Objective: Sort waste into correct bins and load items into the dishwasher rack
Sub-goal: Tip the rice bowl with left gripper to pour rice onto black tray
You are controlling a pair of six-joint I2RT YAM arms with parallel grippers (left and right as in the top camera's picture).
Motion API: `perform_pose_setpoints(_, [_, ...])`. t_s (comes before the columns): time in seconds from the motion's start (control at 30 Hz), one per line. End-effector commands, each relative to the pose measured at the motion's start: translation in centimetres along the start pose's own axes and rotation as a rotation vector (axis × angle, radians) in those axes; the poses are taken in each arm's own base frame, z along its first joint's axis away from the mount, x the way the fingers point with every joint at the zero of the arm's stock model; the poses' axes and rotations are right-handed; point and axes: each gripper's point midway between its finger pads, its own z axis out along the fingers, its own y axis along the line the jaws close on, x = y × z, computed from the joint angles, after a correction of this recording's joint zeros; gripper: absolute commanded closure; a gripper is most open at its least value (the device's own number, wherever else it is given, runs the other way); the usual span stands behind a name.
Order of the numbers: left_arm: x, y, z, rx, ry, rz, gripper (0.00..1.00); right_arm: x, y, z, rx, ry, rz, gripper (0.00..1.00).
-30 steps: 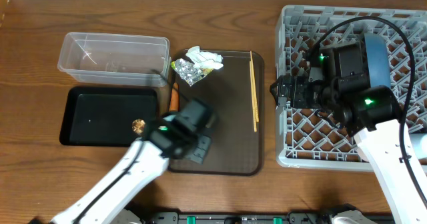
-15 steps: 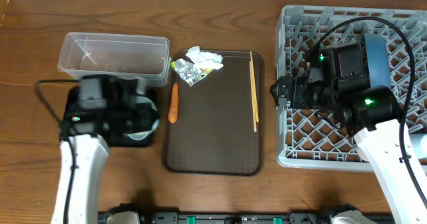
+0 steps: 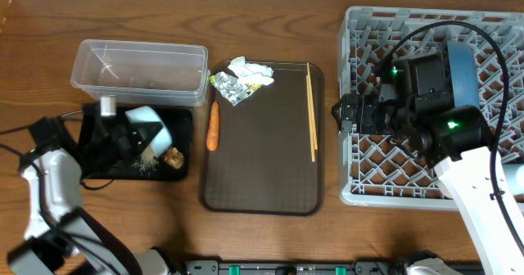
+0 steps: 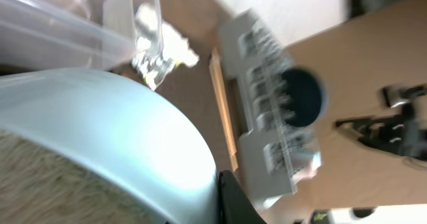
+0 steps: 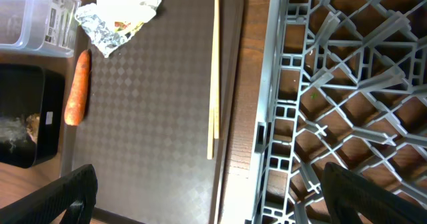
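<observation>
Overhead — left claw (image 3: pixel 133 137) (tilted), gripping cup (image 3: pixel 154 123)

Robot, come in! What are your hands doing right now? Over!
Left hand shut on light-blue cup, tilted over black tray. Right hand open, above rack edge. Carrot, foil, paper, chopsticks on brown tray. Nothing blocking.

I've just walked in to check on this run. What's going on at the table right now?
The left gripper holds the light-blue cup tipped over the black tray, where a brown food lump and some rice grains lie. The right gripper hovers open and empty at the left edge of the dishwasher rack, which has a blue plate in it. The carrot, foil wrapper, crumpled paper and chopsticks lie on the brown serving tray, not yet sorted.
</observation>
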Motion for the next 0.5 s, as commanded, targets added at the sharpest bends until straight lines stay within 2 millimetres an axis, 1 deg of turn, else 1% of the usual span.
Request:
perform_pose_setpoints(0.0, [-1.2,-0.8,-1.2,0.164,-0.142,0.034,0.94,-0.3,0.0,-0.5,0.0,-0.015,0.013,0.01])
perform_pose_setpoints(0.07, [-1.1,0.3,-1.6,0.155,-0.16,0.006,0.94,-0.3,0.0,-0.5,-0.001,-0.014,0.013,0.01])
perform_pose_setpoints(0.17, [-0.7,1.3,-1.8,0.148,-0.174,-0.011,0.94,-0.3,0.0,-0.5,0.0,-0.013,0.013,0.01])
perform_pose_setpoints(0.27, [-0.3,1.7,-1.9,0.143,-0.182,-0.009,0.93,-0.3,0.0,-0.5,-0.001,-0.014,0.013,0.01])
perform_pose_setpoints(0.47, [-0.1,1.7,-1.9,0.143,-0.183,0.0,0.94,-0.3,0.0,-0.5,0.0,-0.013,0.013,0.01])
